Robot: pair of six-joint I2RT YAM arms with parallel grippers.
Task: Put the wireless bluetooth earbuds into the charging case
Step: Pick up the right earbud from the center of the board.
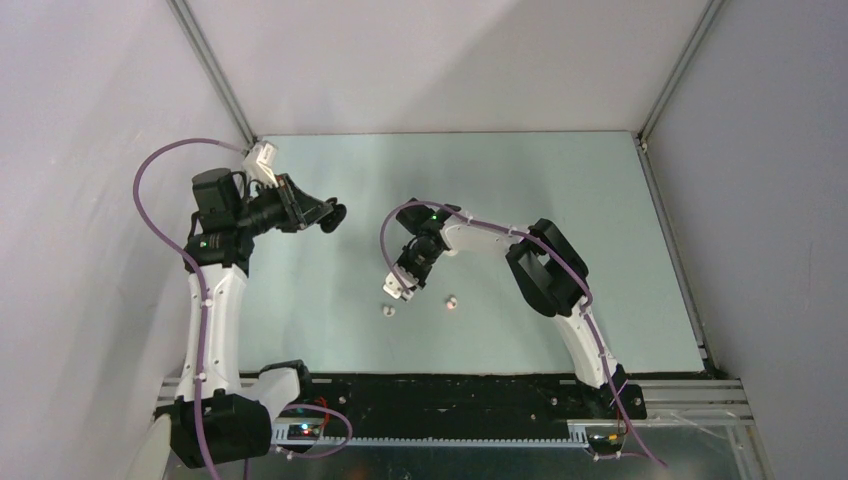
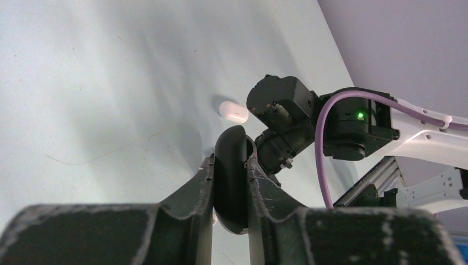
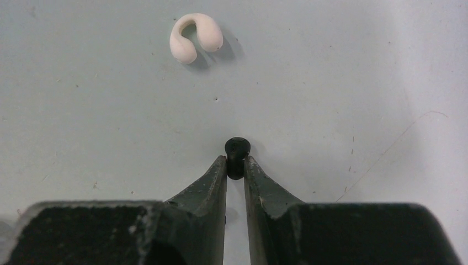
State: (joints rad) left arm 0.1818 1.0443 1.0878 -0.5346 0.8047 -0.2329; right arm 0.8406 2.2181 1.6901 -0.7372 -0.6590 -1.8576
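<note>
My left gripper point(image 1: 328, 216) is raised at the left and shut on a black oval charging case point(image 2: 232, 176), which stands on edge between its fingers point(image 2: 201, 185). My right gripper point(image 1: 402, 283) slants down at mid-table, shut on a tiny black earbud point(image 3: 237, 156) pinched at its fingertips just above the surface. A white C-shaped earbud point(image 3: 196, 37) lies on the table ahead of it. From above, two small white earbuds point(image 1: 388, 310) point(image 1: 451, 301) lie near the right gripper.
A white rounded piece point(image 2: 233, 111) lies on the table beside the right arm's wrist point(image 2: 281, 105); I cannot tell whether it is a bud or a case. Grey walls close the table point(image 1: 560, 200) on three sides.
</note>
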